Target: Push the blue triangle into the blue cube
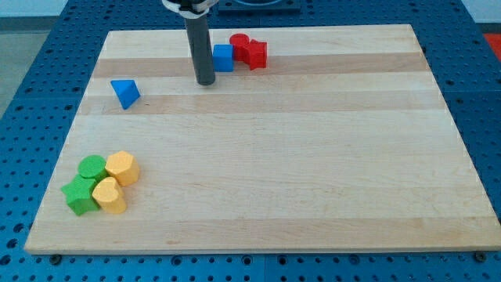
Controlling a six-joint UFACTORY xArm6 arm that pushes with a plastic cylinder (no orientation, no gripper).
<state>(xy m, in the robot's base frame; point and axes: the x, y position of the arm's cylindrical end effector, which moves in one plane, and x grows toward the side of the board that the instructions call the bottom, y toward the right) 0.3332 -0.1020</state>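
The blue triangle point(125, 92) lies on the wooden board point(313, 172) at the view's upper left. The blue cube point(223, 58) sits near the view's top centre, touching red blocks on its right. My tip point(205, 81) stands just left of and slightly below the blue cube, and well to the right of the blue triangle. The rod rises from the tip to the view's top edge and hides part of the cube's left side.
Two red blocks point(250, 51) sit against the blue cube's right side. At the view's lower left is a cluster: a green cylinder point(92, 168), a green star-like block point(79, 196), and two yellow blocks point(122, 167) point(109, 196).
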